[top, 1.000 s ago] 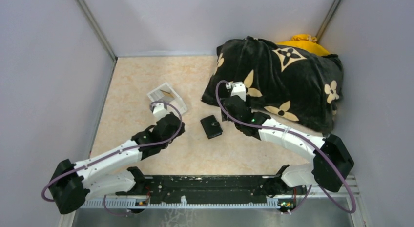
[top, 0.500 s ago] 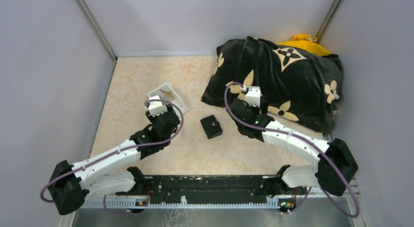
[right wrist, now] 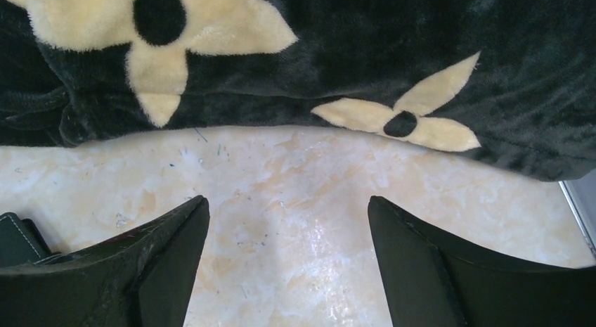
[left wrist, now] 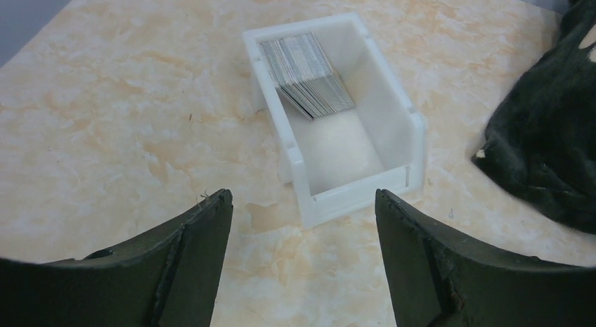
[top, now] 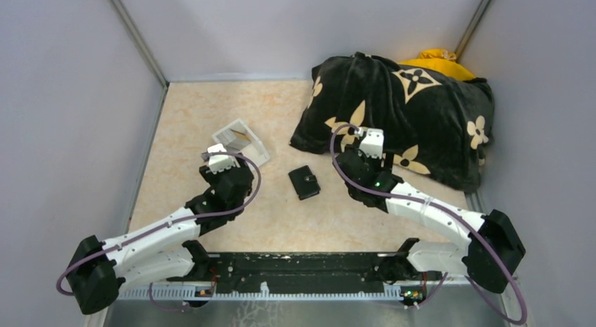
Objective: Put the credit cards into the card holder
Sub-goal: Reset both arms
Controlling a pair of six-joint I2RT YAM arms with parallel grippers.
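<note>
The card holder (top: 303,182) is a small black wallet lying closed on the marble tabletop between the two arms; its corner (right wrist: 10,237) shows at the left edge of the right wrist view. A stack of grey credit cards (left wrist: 306,74) leans inside a white plastic tray (left wrist: 351,193), which also shows from above (top: 254,148). My left gripper (left wrist: 302,195) hovers open just in front of the tray's near wall, with nothing between its fingers. My right gripper (right wrist: 288,200) is open and empty over bare table at the cushion's edge, to the right of the card holder.
A big black cushion with cream flowers (top: 407,116) fills the back right, its edge close ahead of the right gripper (right wrist: 351,67) and at the right of the left wrist view (left wrist: 555,151). A yellow object (top: 436,60) lies behind it. Grey walls enclose the table.
The left gripper has opened and swung left, away from the card holder and toward the tray. The right arm has moved right along the cushion's edge, away from the card holder.
</note>
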